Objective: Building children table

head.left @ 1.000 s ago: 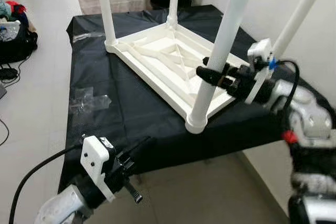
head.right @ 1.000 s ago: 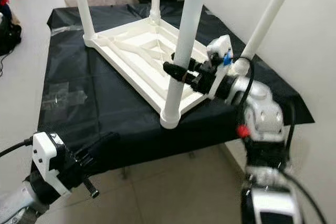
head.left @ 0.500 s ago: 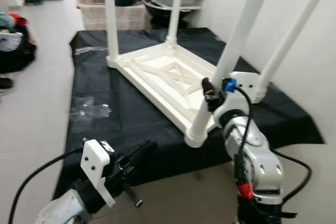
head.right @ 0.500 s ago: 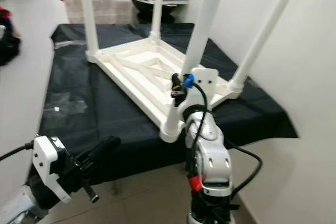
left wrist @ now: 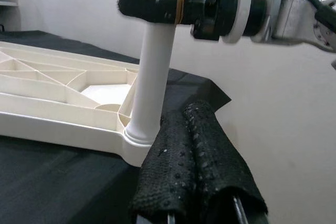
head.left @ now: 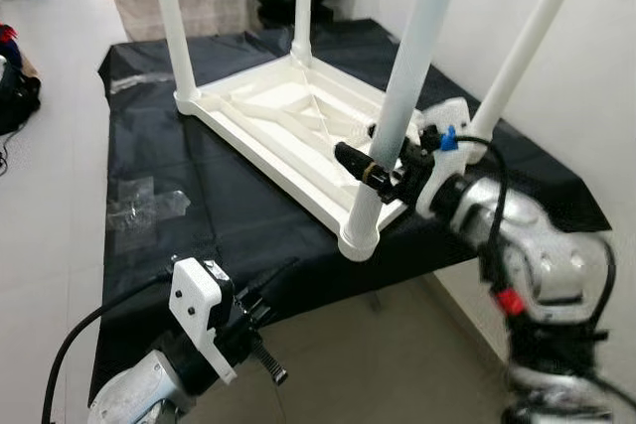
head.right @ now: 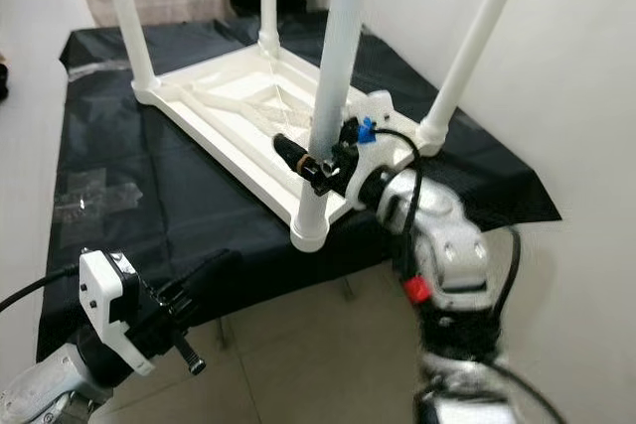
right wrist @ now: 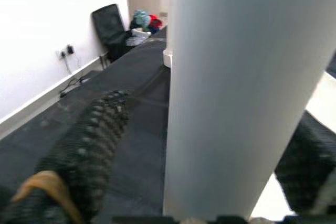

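Down low and closest, the left gripper (head.left: 266, 285) hangs just in front of the near edge of the black cloth (head.left: 229, 196), and its two black fingers (left wrist: 194, 166) are pressed flat together with nothing between them. A little farther in, the right gripper (head.left: 373, 168) reaches across to the nearest white leg (head.left: 402, 96). One finger (right wrist: 89, 145) sits on each side of the leg, with gaps between them and the leg, so it is open around the leg low down, not gripping it, a bit above the corner where the leg goes into the table. The white children's table (head.left: 288, 131) lies upside down on the cloth with its four legs pointing up. Past it, at the far end, there are boxes (head.left: 209, 7) on the floor, and a pile of clothes (head.left: 15, 76) lies off to the robot's left.
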`<state>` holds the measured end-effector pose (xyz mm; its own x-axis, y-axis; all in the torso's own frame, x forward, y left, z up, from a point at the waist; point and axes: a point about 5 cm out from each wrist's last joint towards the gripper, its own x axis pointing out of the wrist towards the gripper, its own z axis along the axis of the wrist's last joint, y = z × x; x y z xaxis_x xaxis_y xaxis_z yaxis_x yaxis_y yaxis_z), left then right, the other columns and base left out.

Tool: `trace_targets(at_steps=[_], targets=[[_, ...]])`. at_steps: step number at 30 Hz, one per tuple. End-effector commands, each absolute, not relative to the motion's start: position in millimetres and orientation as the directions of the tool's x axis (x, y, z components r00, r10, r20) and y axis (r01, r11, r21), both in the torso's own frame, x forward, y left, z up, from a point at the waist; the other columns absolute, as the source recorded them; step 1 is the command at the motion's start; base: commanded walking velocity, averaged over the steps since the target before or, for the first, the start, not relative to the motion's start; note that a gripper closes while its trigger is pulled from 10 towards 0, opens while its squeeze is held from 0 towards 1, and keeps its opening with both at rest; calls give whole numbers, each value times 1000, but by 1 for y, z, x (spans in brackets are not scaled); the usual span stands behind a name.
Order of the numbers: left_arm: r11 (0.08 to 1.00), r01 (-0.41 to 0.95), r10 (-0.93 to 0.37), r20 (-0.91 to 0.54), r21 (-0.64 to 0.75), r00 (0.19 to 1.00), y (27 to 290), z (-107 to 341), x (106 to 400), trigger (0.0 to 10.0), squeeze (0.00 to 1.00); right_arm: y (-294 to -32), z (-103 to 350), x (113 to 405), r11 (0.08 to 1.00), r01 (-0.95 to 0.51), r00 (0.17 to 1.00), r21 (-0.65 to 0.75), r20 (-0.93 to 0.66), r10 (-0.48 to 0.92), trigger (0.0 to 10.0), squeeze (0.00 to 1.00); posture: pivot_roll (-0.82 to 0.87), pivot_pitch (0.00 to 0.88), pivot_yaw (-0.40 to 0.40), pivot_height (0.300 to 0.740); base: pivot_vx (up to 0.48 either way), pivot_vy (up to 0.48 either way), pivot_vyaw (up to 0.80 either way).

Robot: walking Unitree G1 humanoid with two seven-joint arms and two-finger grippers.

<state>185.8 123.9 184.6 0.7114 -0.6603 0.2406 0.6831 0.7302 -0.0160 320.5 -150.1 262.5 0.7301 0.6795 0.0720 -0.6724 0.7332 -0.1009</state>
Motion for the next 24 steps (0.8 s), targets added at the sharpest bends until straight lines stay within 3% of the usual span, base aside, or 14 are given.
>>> trace_targets(at_steps=[1, 4, 11, 12, 15, 16, 18, 19, 24], targets=[[729, 684, -664, 214, -23, 716, 124, 180, 185, 10000, 0, -152, 263, 322, 700, -704, 698, -121, 62, 713, 10000, 1000, -49, 135, -101, 740, 0, 0, 0], [729, 684, -665, 208, -24, 717, 124, 181, 184, 10000, 0, -164, 279, 322, 536, -834, 532, -132, 61, 844, 10000, 1000, -44, 136, -102, 740, 0, 0, 0], [730, 683, -665, 204, -24, 718, 124, 180, 184, 10000, 0, -175, 292, 333, 460, -880, 452, -120, 84, 888, 10000, 1000, -37, 135, -100, 740, 0, 0, 0], [730, 683, -665, 205, -25, 718, 124, 181, 184, 10000, 0, -176, 291, 333, 417, -902, 411, -110, 72, 909, 10000, 518, -37, 134, -100, 740, 0, 0, 0], [730, 683, -666, 204, -24, 718, 124, 181, 184, 10000, 0, -178, 291, 337, 421, -899, 417, -121, 61, 907, 10000, 518, -34, 133, -103, 740, 0, 0, 0], [730, 683, -665, 203, -23, 718, 124, 181, 184, 10000, 0, -177, 291, 339, 414, -904, 409, -111, 62, 910, 4941, 0, -35, 130, -105, 740, 0, 0, 0], [730, 683, -665, 203, -23, 718, 124, 181, 184, 10000, 0, -177, 291, 339, 414, -904, 409, -111, 62, 910, 4941, 0, -35, 130, -105, 740, 0, 0, 0], [731, 682, -665, 203, -22, 719, 124, 180, 184, 10000, 0, -176, 289, 340, 400, -911, 396, -105, 58, 916, 0, 0, -32, 128, -106, 740, 0, 0, 0], [731, 682, -664, 206, -22, 719, 124, 181, 185, 10000, 0, -178, 286, 335, 359, -931, 354, -68, 74, 932, 0, 0, -32, 123, -107, 740, 0, 0, 0]])
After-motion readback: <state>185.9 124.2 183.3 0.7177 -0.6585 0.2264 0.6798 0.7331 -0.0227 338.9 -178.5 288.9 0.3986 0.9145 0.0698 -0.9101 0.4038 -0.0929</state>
